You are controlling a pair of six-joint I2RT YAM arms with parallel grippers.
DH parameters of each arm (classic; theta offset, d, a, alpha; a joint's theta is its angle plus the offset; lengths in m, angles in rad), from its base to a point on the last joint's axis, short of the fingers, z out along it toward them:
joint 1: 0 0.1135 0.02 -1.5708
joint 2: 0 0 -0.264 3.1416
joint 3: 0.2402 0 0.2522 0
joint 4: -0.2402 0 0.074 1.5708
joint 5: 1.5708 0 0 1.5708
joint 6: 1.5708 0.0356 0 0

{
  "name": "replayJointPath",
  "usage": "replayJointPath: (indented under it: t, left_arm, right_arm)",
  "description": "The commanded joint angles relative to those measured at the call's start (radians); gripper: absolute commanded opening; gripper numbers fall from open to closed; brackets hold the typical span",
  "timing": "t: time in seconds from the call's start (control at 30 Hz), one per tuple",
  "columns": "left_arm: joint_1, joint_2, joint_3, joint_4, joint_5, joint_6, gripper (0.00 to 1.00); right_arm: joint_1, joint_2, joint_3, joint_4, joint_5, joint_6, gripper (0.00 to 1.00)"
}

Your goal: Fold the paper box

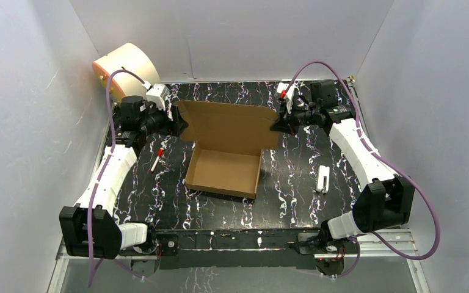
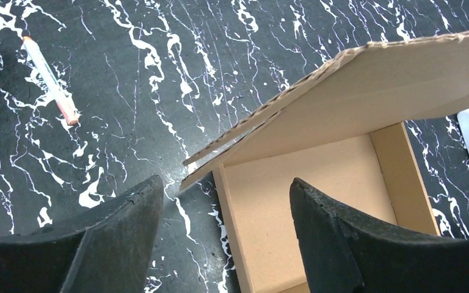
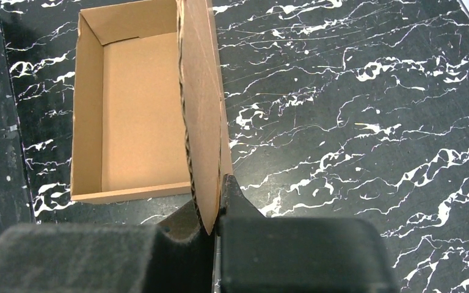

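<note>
The paper box (image 1: 223, 174) is brown cardboard, a shallow open tray with its lid (image 1: 229, 125) raised at the far side. My right gripper (image 1: 276, 125) is shut on the lid's right edge. In the right wrist view the lid edge (image 3: 198, 91) runs down into the closed gripper (image 3: 212, 210), with the tray (image 3: 134, 110) to the left. My left gripper (image 1: 178, 124) is open at the lid's left end. In the left wrist view the fingers (image 2: 122, 232) stand wide apart, the gripper (image 2: 226, 201) is over the tray's corner, and the lid (image 2: 372, 85) slopes above.
A cream drum (image 1: 125, 67) stands at the back left. A red and white pen (image 1: 157, 160) lies left of the box and also shows in the left wrist view (image 2: 49, 79). A small white piece (image 1: 322, 178) lies right of the box. White walls close in three sides.
</note>
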Motion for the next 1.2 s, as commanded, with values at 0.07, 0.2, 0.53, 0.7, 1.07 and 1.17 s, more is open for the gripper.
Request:
replayJointPath:
  t: [0.07, 0.2, 0.53, 0.7, 1.07, 1.17]
  left_arm:
    - [0.031, 0.005, -0.019, 0.035, 0.117, 0.075, 0.67]
    - [0.074, 0.028, -0.023, 0.06, 0.225, 0.074, 0.62]
    - [0.101, 0.034, -0.039, 0.111, 0.293, 0.106, 0.55]
    - [0.16, 0.089, -0.022, 0.132, 0.414, 0.09, 0.54]
    - [0.16, 0.078, -0.037, 0.128, 0.587, 0.085, 0.28]
    - [0.153, 0.058, -0.046, 0.128, 0.572, 0.062, 0.22]
  right_arm:
    - [-0.002, -0.029, 0.016, 0.02, -0.074, -0.036, 0.06]
    - [-0.002, -0.026, 0.016, 0.011, -0.07, -0.042, 0.06]
    - [-0.002, -0.025, 0.0, -0.004, -0.118, -0.056, 0.06]
    - [-0.002, -0.027, -0.002, -0.001, -0.128, -0.059, 0.06]
    - [0.004, -0.02, -0.028, 0.05, -0.145, 0.02, 0.07]
    - [0.023, -0.044, -0.045, 0.086, -0.094, 0.071, 0.07]
